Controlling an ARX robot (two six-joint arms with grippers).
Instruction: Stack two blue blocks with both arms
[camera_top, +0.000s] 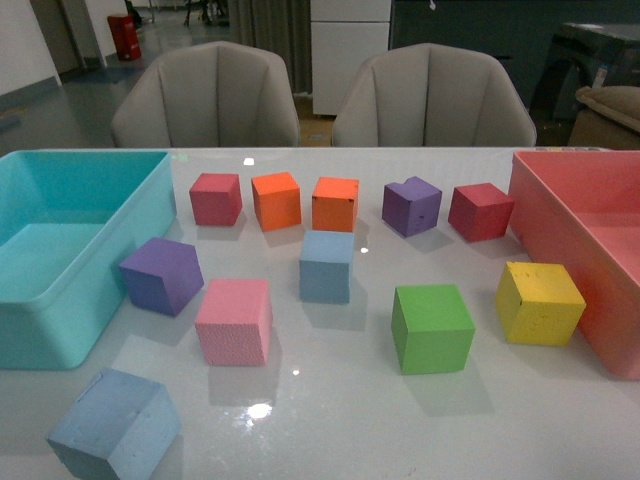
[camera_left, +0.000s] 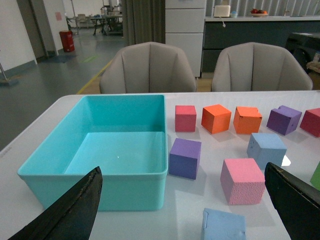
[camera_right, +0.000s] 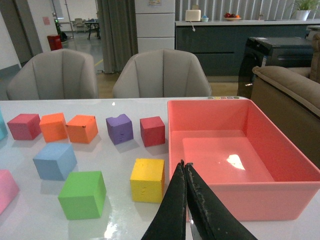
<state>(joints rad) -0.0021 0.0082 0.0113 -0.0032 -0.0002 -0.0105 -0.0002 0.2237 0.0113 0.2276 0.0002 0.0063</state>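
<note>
since the two blue blocks lay apart on the table (camera_top: 340, 420), nothing of the stacking was done yet. the middle blue block (camera_top: 327, 266) stood near the centre of the table, in front of the two orange cubes (camera_top: 276, 200) and just beside the pink cube (camera_top: 235, 320). the near blue block (camera_top: 115, 425) sat at the near edge on the robot's left, in front of the turquoise bin (camera_top: 60, 300) and turned a little on its corner. the two were well apart, and nothing held or touched them. so the whole work was left, as it seemed: to grasp one block, to carry it over and to set it on the other.

the front view showed all the cubes together but no arm at all, so the state of the grippers came only from the wrist views. in the left wrist view the left gripper (camera_left: 182, 168) had its fingers spread wide with nothing held, and both blue blocks and the bin were ahead of it. in the right wrist view the right gripper (camera_right: 183, 165) had its fingers pressed together on nothing, near the yellow cube (camera_right: 148, 180) and the red bin (camera_right: 280, 200). this view showed only the middle blue block, while the near one was outside it.
</note>
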